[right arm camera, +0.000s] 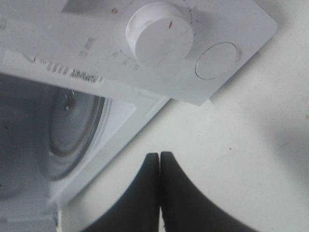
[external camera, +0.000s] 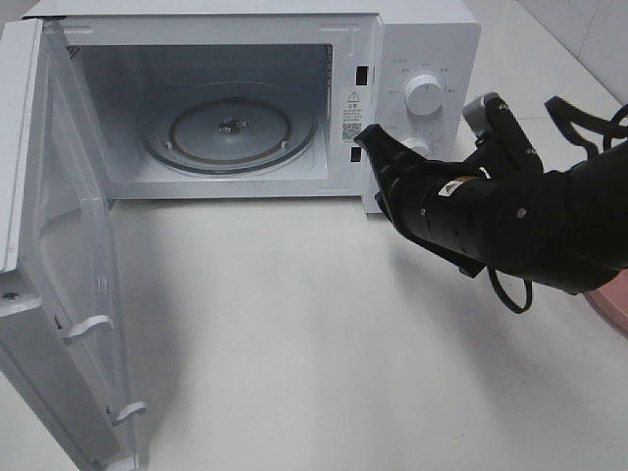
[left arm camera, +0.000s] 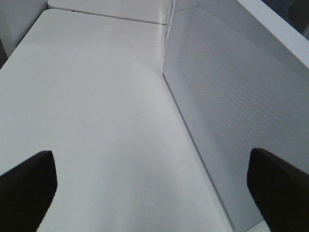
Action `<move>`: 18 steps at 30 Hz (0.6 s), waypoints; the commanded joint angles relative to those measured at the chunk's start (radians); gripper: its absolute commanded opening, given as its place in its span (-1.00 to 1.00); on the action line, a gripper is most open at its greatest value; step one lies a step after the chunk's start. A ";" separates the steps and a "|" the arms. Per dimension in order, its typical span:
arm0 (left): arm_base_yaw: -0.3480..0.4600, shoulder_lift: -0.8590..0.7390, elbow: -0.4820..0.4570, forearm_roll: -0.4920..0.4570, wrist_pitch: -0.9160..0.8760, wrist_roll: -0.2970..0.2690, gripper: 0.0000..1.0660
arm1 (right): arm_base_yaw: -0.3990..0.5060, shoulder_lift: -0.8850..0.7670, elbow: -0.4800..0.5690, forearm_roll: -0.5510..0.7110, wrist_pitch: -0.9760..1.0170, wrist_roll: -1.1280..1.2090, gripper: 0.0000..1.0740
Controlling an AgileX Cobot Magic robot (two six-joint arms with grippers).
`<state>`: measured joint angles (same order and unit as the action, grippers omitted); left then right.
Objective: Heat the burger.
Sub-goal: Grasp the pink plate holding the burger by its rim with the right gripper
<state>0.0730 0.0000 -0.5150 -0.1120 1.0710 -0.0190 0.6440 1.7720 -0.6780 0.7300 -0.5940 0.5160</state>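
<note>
A plain white bench [external camera: 294,324] carries a boxy white microwave oven [external camera: 432,39] at its back edge. The oven's hinged white door [external camera: 59,245] is swung wide, showing a round glass turntable [external camera: 231,132]. The black right arm reaches in from the bench's right edge, over a round pink plate [external camera: 613,306]. The right gripper [external camera: 373,139] is clenched on nothing, just before the round white dial [right arm camera: 159,34]. The left gripper [left arm camera: 149,191] is spread wide beside the door. The burger shows in no view, so its place cannot be told.
</note>
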 commanded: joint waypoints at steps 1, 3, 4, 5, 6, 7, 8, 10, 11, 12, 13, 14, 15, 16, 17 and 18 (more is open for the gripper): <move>-0.005 0.000 0.000 -0.002 -0.004 0.002 0.92 | -0.004 -0.049 0.002 -0.011 0.136 -0.257 -0.97; -0.005 0.000 0.000 -0.002 -0.004 0.002 0.92 | -0.006 -0.073 0.002 -0.011 0.203 -0.363 -0.96; -0.005 0.000 0.000 -0.002 -0.004 0.002 0.92 | -0.012 -0.087 0.002 -0.011 0.238 -0.400 -0.96; -0.005 0.000 0.000 -0.002 -0.004 0.002 0.92 | -0.012 -0.087 0.002 -0.011 0.238 -0.400 -0.96; -0.005 0.000 0.000 -0.002 -0.004 0.002 0.92 | -0.027 -0.111 0.002 -0.011 0.314 -0.470 -0.94; -0.005 0.000 0.000 -0.002 -0.004 0.002 0.92 | -0.040 -0.123 0.002 -0.011 0.353 -0.507 -0.94; -0.005 0.000 0.000 -0.002 -0.004 0.002 0.92 | -0.040 -0.123 0.002 -0.011 0.353 -0.507 -0.94; -0.005 0.000 0.000 -0.002 -0.004 0.002 0.92 | -0.098 -0.173 0.002 -0.012 0.498 -0.640 -0.92; -0.005 0.000 0.000 -0.002 -0.004 0.002 0.92 | -0.098 -0.173 0.002 -0.012 0.498 -0.640 -0.92; -0.005 0.000 0.000 -0.002 -0.004 0.002 0.92 | -0.109 -0.186 0.002 -0.012 0.533 -0.660 -0.92; -0.005 0.000 0.000 -0.002 -0.004 0.002 0.92 | -0.134 -0.207 0.002 -0.019 0.594 -0.696 -0.91; -0.005 0.000 0.000 -0.002 -0.004 0.002 0.92 | -0.134 -0.207 0.002 -0.019 0.594 -0.696 -0.91; -0.005 0.000 0.000 -0.002 -0.004 0.002 0.92 | -0.148 -0.217 0.002 -0.025 0.628 -0.713 -0.91; -0.005 0.000 0.000 -0.002 -0.004 0.002 0.92 | -0.148 -0.217 0.002 -0.025 0.628 -0.713 -0.91; -0.005 0.000 0.000 -0.002 -0.004 0.002 0.92 | -0.172 -0.236 0.002 -0.060 0.686 -0.721 -0.90; -0.005 0.000 0.000 -0.002 -0.004 0.002 0.92 | -0.192 -0.257 0.002 -0.113 0.747 -0.720 -0.90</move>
<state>0.0730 0.0000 -0.5150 -0.1120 1.0710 -0.0190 0.4780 1.5480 -0.6770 0.6830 0.0620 -0.1790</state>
